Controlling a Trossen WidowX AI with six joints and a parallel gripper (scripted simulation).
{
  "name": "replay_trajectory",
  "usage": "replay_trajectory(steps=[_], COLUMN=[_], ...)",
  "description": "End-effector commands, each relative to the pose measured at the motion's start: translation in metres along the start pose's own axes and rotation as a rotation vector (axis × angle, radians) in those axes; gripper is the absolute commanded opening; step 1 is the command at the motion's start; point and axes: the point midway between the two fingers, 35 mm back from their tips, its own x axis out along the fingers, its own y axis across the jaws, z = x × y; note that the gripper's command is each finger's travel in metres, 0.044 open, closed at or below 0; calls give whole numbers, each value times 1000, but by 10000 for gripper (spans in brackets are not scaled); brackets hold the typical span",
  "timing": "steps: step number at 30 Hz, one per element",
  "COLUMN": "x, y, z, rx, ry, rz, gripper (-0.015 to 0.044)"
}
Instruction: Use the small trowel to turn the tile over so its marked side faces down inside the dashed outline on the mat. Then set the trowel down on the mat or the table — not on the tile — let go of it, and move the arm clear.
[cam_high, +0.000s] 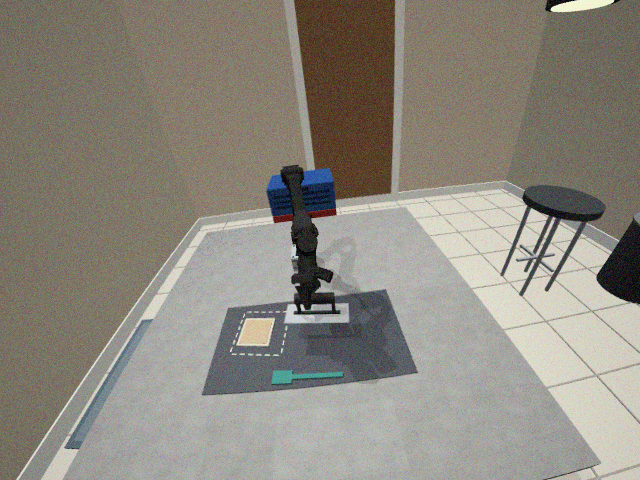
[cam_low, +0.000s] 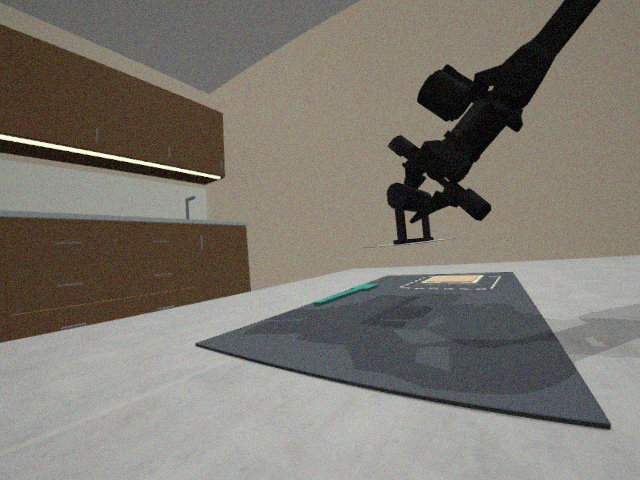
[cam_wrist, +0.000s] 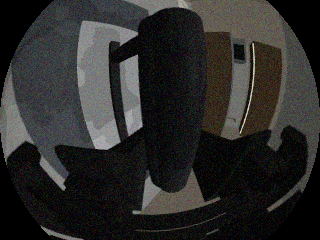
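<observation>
One tile (cam_high: 255, 331) (cam_low: 453, 279) flat inside the dashed outline, left side of the mat (cam_high: 219, 374) (cam_low: 310, 351), tan face up. Pincer (cam_high: 311, 298) (cam_low: 416, 198) (cam_wrist: 164, 127) clamped on trowel (cam_high: 316, 312) (cam_low: 413, 240) (cam_wrist: 172, 100) handle, blade raised above mat. Green tool (cam_high: 310, 376) (cam_low: 346, 293) lies on mat, near side.

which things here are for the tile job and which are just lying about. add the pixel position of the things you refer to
For the job:
- pale-bladed trowel (cam_high: 317, 318) (cam_low: 372, 246) (cam_wrist: 172, 100), held in the gripper (cam_high: 310, 299) (cam_low: 413, 201) (cam_wrist: 164, 127)
- tile (cam_high: 255, 331) (cam_low: 452, 279), flat inside the dashed outline (cam_high: 258, 354)
- dark mat (cam_high: 222, 374) (cam_low: 310, 346)

Just lying about:
- teal spatula-like tool (cam_high: 282, 377) (cam_low: 356, 290), on the mat
- blue box (cam_high: 323, 178)
- round stool (cam_high: 563, 202)
</observation>
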Motion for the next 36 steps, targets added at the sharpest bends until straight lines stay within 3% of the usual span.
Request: replay_trajectory(steps=[1,20,36], x=[0,26,31], y=[0,14,33], z=[1,80,146], rx=[-4,-458,-798], ry=[-4,-412,-829], rz=[0,130,108], gripper=[0,0,0])
